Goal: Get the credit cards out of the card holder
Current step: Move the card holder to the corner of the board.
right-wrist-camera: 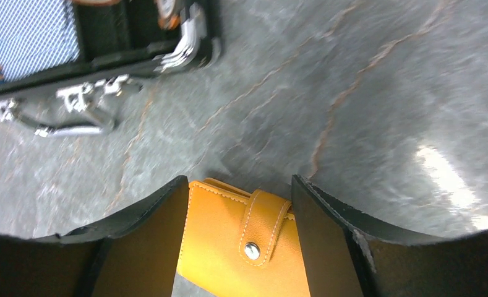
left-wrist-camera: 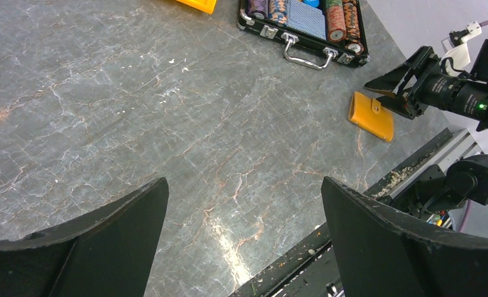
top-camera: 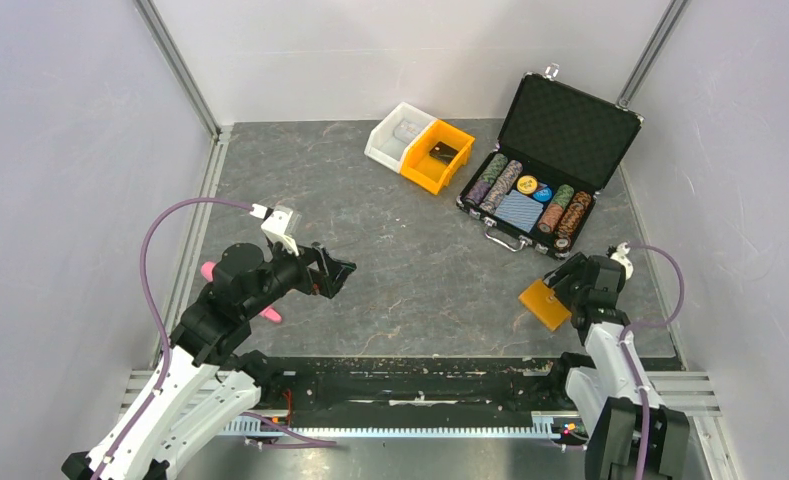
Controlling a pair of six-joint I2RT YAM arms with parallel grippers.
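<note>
The card holder (top-camera: 544, 303) is an orange-tan wallet lying flat and folded shut on the table at the right front, its snap strap (right-wrist-camera: 261, 226) fastened. No cards show. It also shows in the left wrist view (left-wrist-camera: 371, 116) and the right wrist view (right-wrist-camera: 229, 247). My right gripper (top-camera: 562, 280) is open, its fingers straddling the holder's far end just above it (right-wrist-camera: 238, 179). My left gripper (top-camera: 342, 272) is open and empty, held above bare table at the left (left-wrist-camera: 244, 182).
An open black chip case (top-camera: 535, 190) with chips stands behind the card holder. An orange bin (top-camera: 436, 155) and a white bin (top-camera: 398, 132) stand at the back. A pink object (top-camera: 210, 270) lies by the left arm. The table's front rail (top-camera: 410, 375) runs close by.
</note>
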